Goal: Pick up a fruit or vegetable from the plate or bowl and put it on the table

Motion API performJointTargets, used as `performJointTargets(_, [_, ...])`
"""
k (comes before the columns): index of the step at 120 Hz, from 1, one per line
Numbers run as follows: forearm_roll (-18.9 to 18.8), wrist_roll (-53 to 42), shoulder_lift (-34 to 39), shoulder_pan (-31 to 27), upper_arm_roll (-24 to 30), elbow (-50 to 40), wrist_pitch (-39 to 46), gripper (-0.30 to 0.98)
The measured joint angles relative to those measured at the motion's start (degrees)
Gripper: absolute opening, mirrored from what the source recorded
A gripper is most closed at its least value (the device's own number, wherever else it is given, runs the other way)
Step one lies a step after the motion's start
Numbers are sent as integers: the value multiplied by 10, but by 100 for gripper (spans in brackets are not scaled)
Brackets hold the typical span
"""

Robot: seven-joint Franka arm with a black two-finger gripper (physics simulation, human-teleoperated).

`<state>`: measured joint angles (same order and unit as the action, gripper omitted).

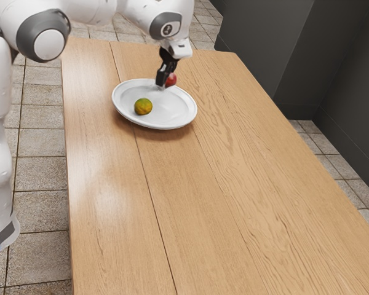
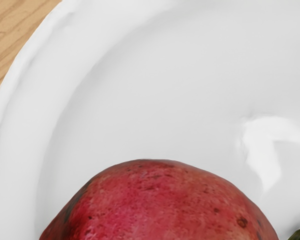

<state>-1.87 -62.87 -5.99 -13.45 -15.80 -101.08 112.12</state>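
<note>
Against the red fruit, at the plate's far side in the exterior view, is my black gripper, which partly covers it. Whether the fruit rests on the plate or hangs just above it, I cannot tell. The red fruit looms large at the wrist view's lower edge, with the white plate behind it. A green and yellow fruit lies in the white plate, toward the near side in the exterior view.
The wooden table extends from the plate toward the exterior view's bottom and right. Dark cabinets stand beyond its far right edge, over a tiled floor.
</note>
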Motion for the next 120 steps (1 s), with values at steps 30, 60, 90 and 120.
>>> performJointTargets(30, [-41,30,33,-6,120,44,-54,15])
performJointTargets(60, [-64,67,49,25,253,56,-87,7])
performJointTargets(90, [-70,99,49,111,292,57,-99,10])
performJointTargets(120, [-65,119,48,129,288,59,-111,39])
